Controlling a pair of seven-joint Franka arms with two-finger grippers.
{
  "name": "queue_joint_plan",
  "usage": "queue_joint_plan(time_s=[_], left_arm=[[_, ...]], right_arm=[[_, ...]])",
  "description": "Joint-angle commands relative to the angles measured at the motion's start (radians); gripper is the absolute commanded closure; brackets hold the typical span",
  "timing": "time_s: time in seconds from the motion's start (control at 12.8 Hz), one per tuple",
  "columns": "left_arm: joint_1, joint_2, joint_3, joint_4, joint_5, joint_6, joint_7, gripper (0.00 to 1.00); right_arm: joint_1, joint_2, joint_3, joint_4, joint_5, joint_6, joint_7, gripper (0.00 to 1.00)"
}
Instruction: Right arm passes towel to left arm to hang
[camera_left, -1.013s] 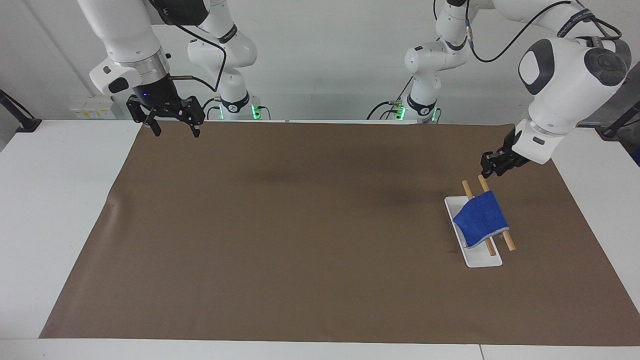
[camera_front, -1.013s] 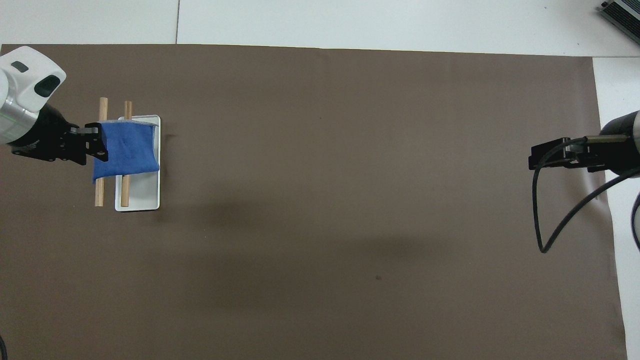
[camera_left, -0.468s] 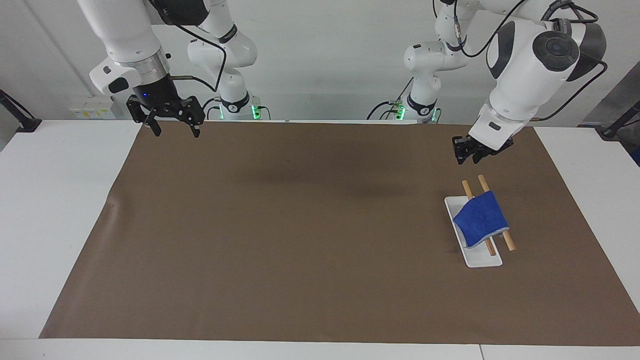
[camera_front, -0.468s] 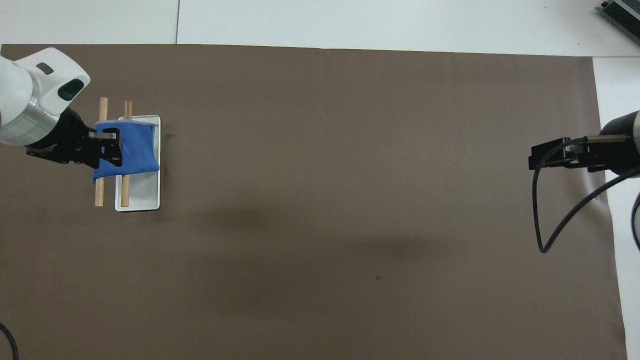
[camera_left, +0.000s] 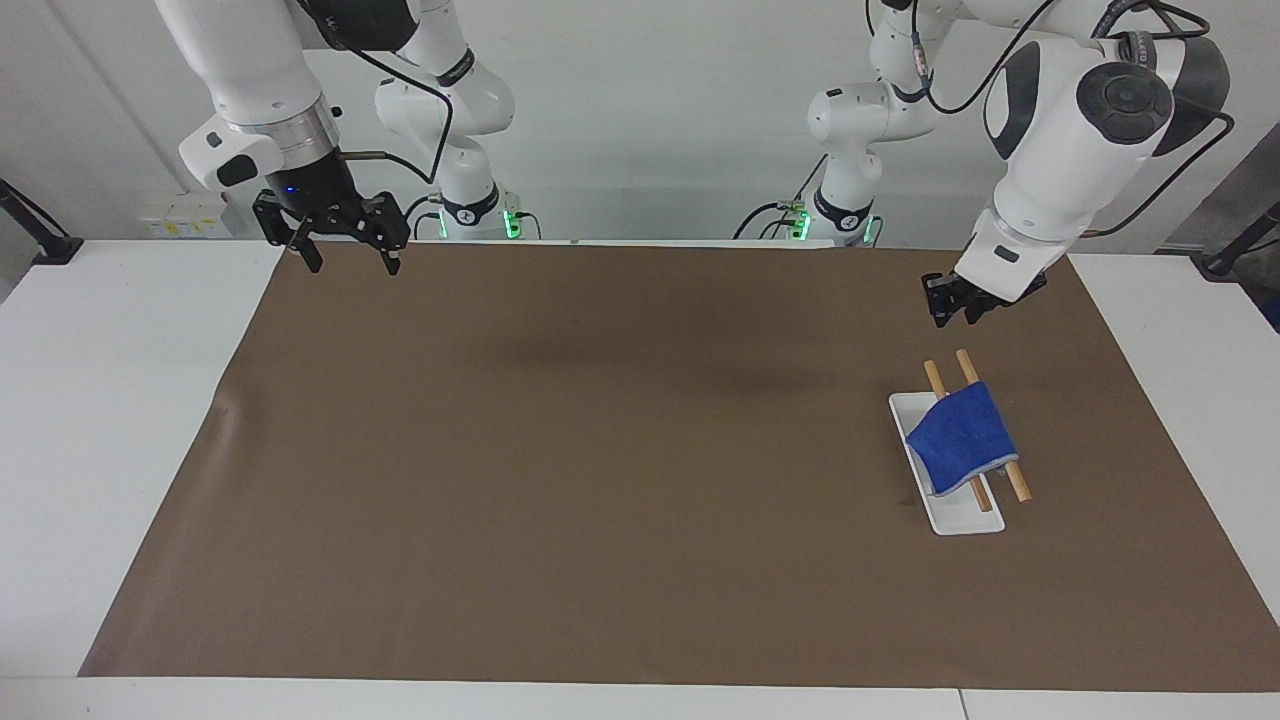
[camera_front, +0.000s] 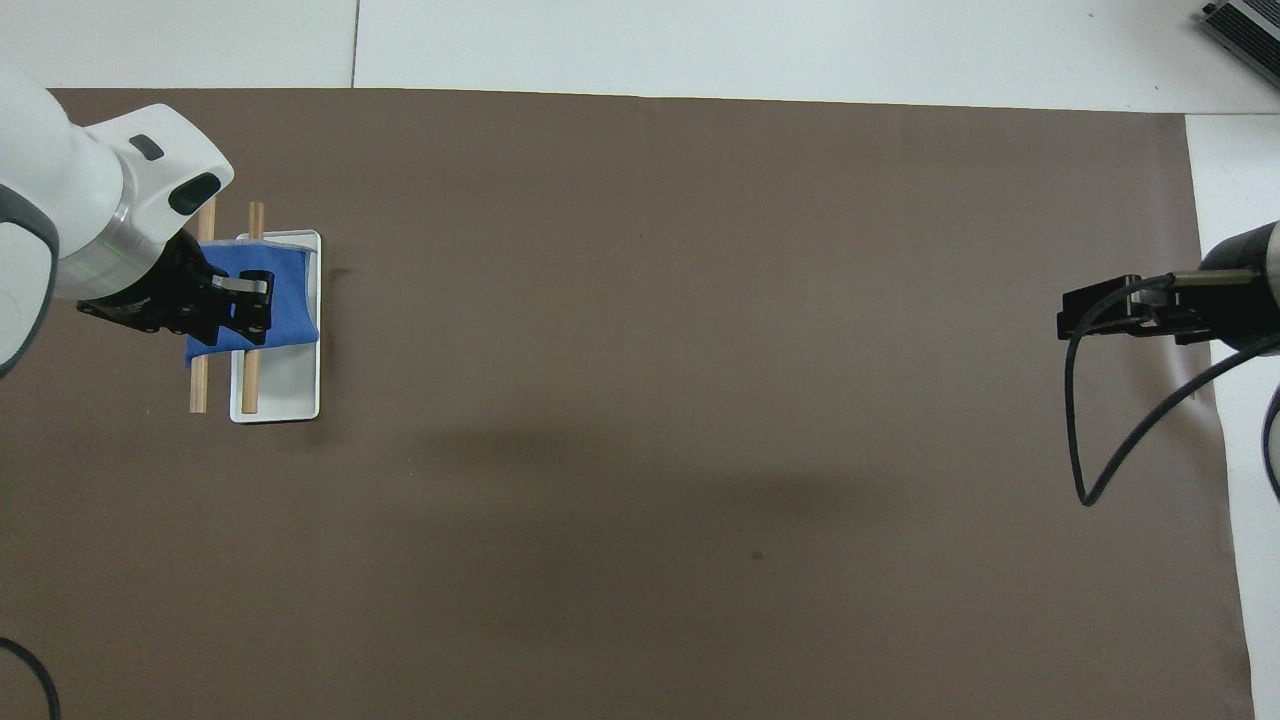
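Two arms share a white desk (camera_left: 120, 420) that is covered almost wholly by a brown mat (camera_left: 600, 480), and only one of them has moved in the last second.

The left arm (camera_left: 1060, 130) has edged up and back. A second ago it was already high with its wrist well above the rods. Now it stands a little taller, with its wrist over the mat at about two o'clock in the facing view. The right arm (camera_left: 250, 70) has not shifted and waits over the mat's ten o'clock corner in that view.

At three o'clock on the mat in the facing view lies a white tray (camera_left: 965, 520). The blue towel (camera_left: 960, 438) sits in the same place as a second ago, draped across two wooden rods (camera_left: 1018, 487) that run side by side above the tray. Nothing touches it.

The left pincer (camera_left: 957, 308) hangs in the air, clear of the rods' ends. From overhead it seems to cover the towel, but the facing view shows it well above and apart. It carries nothing. It is partly open. The right pincer (camera_left: 352, 262) is released, with its tips well apart, and is empty.

My reading is that the hand-over and the hanging are both done. The towel is on the rods and the left arm is backing away, so all that likely remains is for that arm to go back to rest.
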Motion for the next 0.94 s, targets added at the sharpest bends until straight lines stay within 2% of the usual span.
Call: queue_joint_plan(time_s=[0.0,0.39,0.55,0.7,0.86], left_arm=[[0.0,0.001,0.007,0.021,0.01,-0.028,0.006,0.6],[0.002,-0.001,0.01,0.041,0.01,-0.031,0.006,0.57],[0.011,-0.011,0.009,0.041,0.008,-0.014,-0.002,0.33],[0.028,-0.039,0.004,0.029,-0.013,0.039,-0.01,0.0],[0.054,-0.042,0.003,0.015,-0.041,0.116,-0.017,0.0]], right_arm=[[-0.014,-0.022,0.008,-0.025,-0.004,0.007,-0.019,0.0],[-0.014,-0.022,0.008,-0.025,-0.004,0.007,-0.019,0.0],[-0.014,-0.022,0.008,-0.025,-0.004,0.007,-0.019,0.0],[-0.014,-0.022,0.008,-0.025,-0.004,0.007,-0.019,0.0],[-0.014,-0.022,0.008,-0.025,-0.004,0.006,-0.019,0.0]])
